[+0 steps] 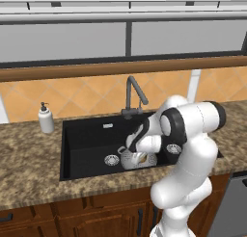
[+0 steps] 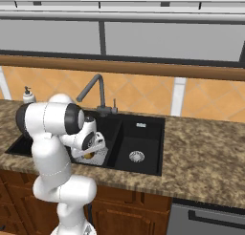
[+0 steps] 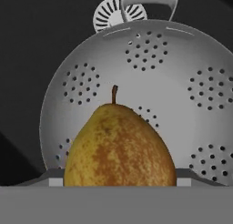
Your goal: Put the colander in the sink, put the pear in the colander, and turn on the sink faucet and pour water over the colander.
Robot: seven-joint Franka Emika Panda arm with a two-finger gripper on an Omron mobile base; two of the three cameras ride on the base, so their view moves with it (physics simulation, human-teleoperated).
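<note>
A: Entry. Where is the colander (image 3: pixel 136 95)?
B: In the wide basin of the black sink (image 1: pixel 84 144), beside a round silver drain (image 1: pixel 111 159). In the hand view one rim handle (image 3: pixel 148 2) lies at the top, next to that drain.

A: And the pear (image 3: pixel 119 148)?
B: Over the colander's bowl, stem toward the handle. In the hand view it sits low and centred, right in front of the pincer (image 1: pixel 140 156). In the left base view a bit of yellow-orange shows at the colander, just under the hand.

A: State of the pincer?
B: The fingertips are visible in the hand view, one on each side of the pear. The jaws stand wide; whether they clasp the pear or merely straddle it, I cannot tell.

A: Surroundings?
B: The sink faucet (image 1: pixel 133 94) rises behind the basin, spout angled over it. A white soap dispenser (image 1: pixel 46 118) stands on the speckled bench (image 1: pixel 29 159), left of the sink.
</note>
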